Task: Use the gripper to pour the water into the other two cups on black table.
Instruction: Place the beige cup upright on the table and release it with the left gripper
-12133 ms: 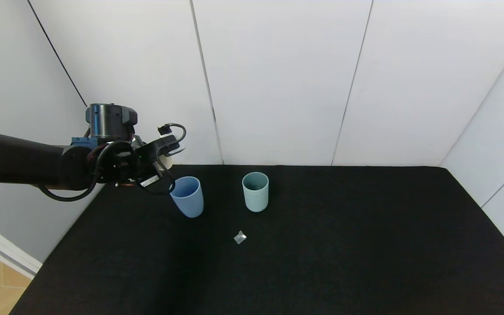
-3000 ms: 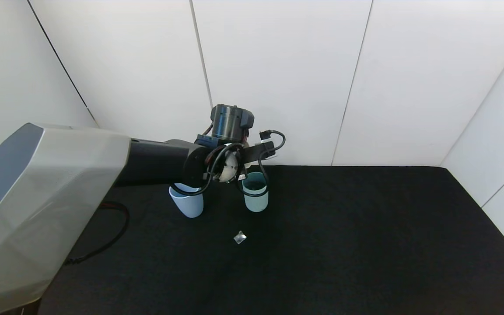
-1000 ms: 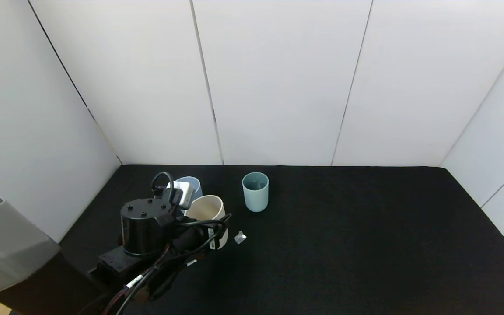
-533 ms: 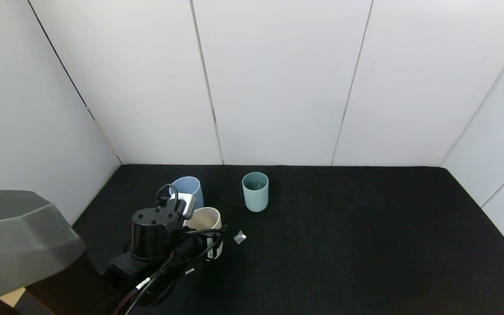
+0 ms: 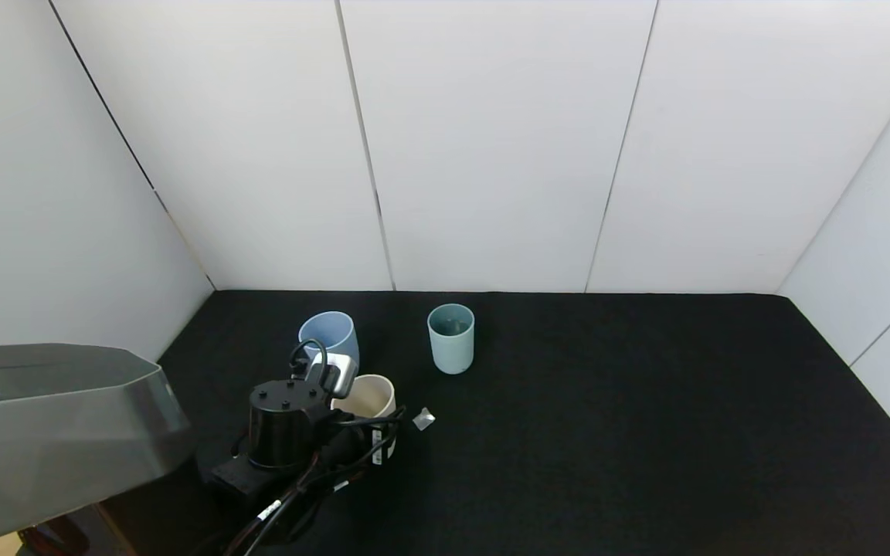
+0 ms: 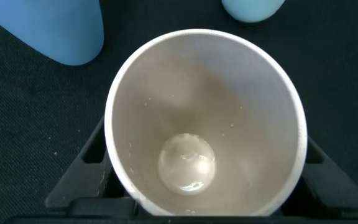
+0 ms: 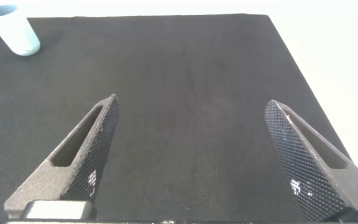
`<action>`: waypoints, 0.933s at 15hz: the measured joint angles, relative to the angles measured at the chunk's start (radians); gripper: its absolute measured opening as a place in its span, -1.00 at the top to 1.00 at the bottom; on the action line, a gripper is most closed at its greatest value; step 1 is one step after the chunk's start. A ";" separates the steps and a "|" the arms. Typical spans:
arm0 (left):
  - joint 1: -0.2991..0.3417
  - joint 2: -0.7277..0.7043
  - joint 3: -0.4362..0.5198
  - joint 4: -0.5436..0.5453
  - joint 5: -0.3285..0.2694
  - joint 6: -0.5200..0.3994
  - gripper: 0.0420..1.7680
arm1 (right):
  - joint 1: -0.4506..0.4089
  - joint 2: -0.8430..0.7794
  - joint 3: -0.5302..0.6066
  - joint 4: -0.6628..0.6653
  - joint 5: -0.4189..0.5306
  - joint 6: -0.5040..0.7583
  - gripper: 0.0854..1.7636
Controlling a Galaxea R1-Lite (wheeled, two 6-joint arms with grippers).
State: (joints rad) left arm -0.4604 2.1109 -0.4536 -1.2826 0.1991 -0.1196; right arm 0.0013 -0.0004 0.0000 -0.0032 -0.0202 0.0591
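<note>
White wall panels back the matte black table point(image 5: 607, 432). Left gripper point(image 5: 371, 442) clasps an upright cream-white plastic tumbler point(image 5: 368, 398), nearly empty, just before the light blue tapered cup point(image 5: 329, 333); the teal-green cup point(image 5: 451, 337) stands rightward.

My head camera high over the near edge of the tabletop point(image 5: 607, 432), facing the far edge, my left wrist camera close above the cream cup point(image 6: 204, 124), my right wrist camera low, sharing the teal cup point(image 7: 16, 29).
</note>
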 joint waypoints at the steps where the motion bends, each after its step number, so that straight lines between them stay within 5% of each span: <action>1: -0.001 0.003 0.001 -0.003 0.000 0.000 -0.44 | 0.000 0.000 0.000 0.000 0.000 0.000 -0.94; 14: -0.008 -0.070 0.034 0.003 -0.008 0.026 -0.83 | 0.000 0.000 0.000 0.000 0.000 0.000 -0.94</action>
State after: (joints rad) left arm -0.4681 2.0406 -0.4200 -1.2800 0.1909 -0.0932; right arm 0.0013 -0.0004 0.0000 -0.0032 -0.0200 0.0596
